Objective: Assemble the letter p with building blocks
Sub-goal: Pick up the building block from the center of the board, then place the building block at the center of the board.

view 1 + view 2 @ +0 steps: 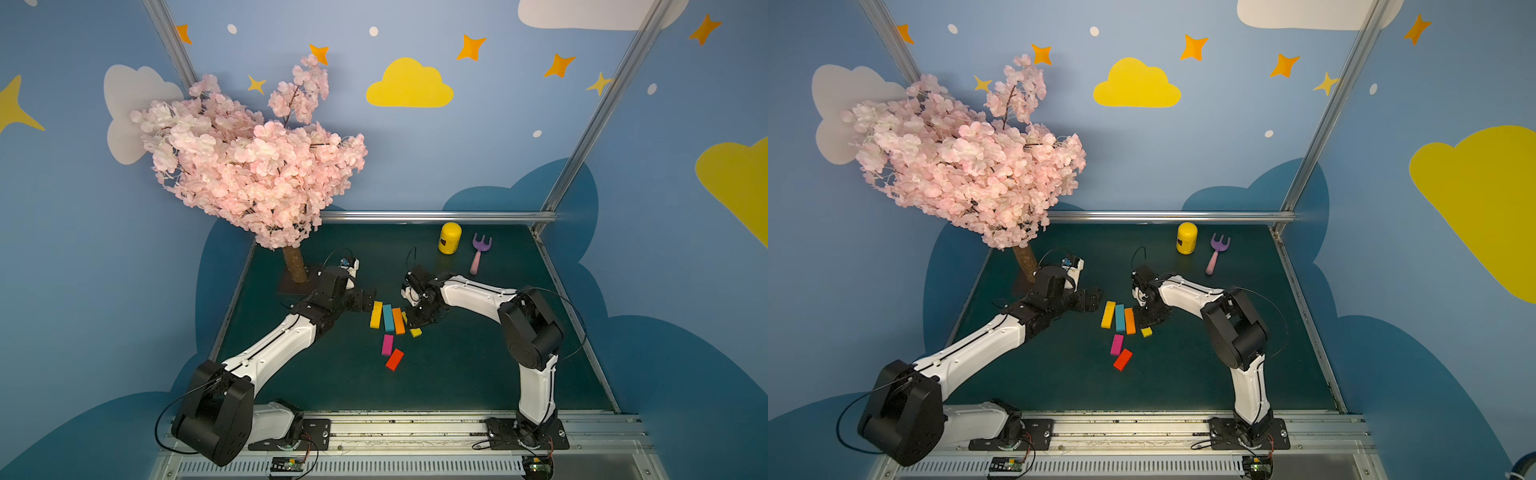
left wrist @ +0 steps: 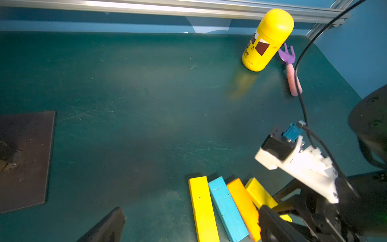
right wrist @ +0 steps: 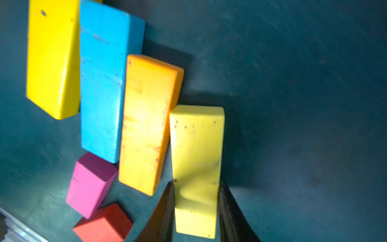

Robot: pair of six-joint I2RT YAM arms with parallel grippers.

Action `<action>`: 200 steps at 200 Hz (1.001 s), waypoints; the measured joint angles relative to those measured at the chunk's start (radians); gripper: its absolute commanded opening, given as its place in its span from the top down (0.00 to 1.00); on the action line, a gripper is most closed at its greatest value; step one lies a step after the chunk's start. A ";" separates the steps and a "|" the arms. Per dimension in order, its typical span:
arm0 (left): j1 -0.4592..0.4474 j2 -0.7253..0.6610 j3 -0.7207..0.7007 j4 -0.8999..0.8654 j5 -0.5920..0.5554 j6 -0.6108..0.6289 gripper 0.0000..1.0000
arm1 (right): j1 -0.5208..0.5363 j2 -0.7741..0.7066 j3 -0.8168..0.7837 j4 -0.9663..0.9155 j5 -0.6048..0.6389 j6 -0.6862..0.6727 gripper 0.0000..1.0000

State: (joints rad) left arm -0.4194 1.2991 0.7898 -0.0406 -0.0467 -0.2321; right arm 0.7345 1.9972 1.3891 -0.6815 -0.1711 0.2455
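1. Gripping now: the right gripper [image 3: 195,188] is clamped across the long sides of a yellow bar [image 3: 196,146], near one end. Can't tell if the bar is off the mat.
2. That yellow bar sits just beside the orange bar [image 3: 146,125], on the side away from the teal bar [image 3: 102,83], with one corner touching the orange.
3. Teal touches the orange bar's other side, and the second yellow bar [image 3: 52,58] lies beyond teal. The magenta bar [image 3: 90,184] and red bar [image 3: 103,224] lie near the orange bar's robot-side end, skewed. No P yet, just a row.
4. Left gripper [image 1: 366,300] is spread wide, holds nothing, and sits past the second yellow bar, on the teal side of the orange.
5. Risk: the held bar rubs the orange on its way out and drags it, skewing the row. Cause: that corner contact.
6. Risk: the end grip lets the bar swing or slip, since the painted faces look slick.
7. Risk: a low sweep toward the robot clips magenta or red.
8. Risk: both grippers flank one row, so any left-arm move crowds the right.
9. Room: the green mat [image 1: 457,374] is bare on the orange bar's right-arm side and past the red bar. The yellow can [image 1: 449,237] and toy rake [image 1: 480,252] stand well behind the orange bar by the back rail [image 1: 436,216]. The blossom tree [image 1: 249,166] is far off on the teal side.
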 measured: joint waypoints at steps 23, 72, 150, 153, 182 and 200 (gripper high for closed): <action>0.000 -0.018 -0.002 0.000 -0.009 0.000 0.00 | -0.002 0.002 0.009 -0.017 -0.014 -0.012 0.83; 0.000 -0.046 -0.010 -0.002 -0.021 0.006 0.00 | -0.046 0.005 0.111 -0.127 -0.005 -0.119 0.86; 0.002 -0.053 0.032 -0.019 -0.028 0.036 0.00 | -0.192 0.115 0.408 -0.367 0.084 -0.568 0.95; 0.002 -0.053 0.035 -0.019 -0.028 0.037 0.00 | -0.193 0.120 0.408 -0.370 0.085 -0.587 0.95; 0.002 -0.058 0.044 -0.020 -0.028 0.037 0.00 | -0.193 0.148 0.408 -0.378 0.084 -0.709 0.95; 0.002 -0.062 0.044 -0.023 -0.028 0.038 0.00 | -0.192 0.155 0.408 -0.375 0.077 -0.785 0.95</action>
State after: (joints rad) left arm -0.4179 1.2373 0.8341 -0.0631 -0.0746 -0.1944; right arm 0.5430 2.1521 1.7973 -1.0565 -0.0940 -0.5392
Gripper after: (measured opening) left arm 1.000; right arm 0.309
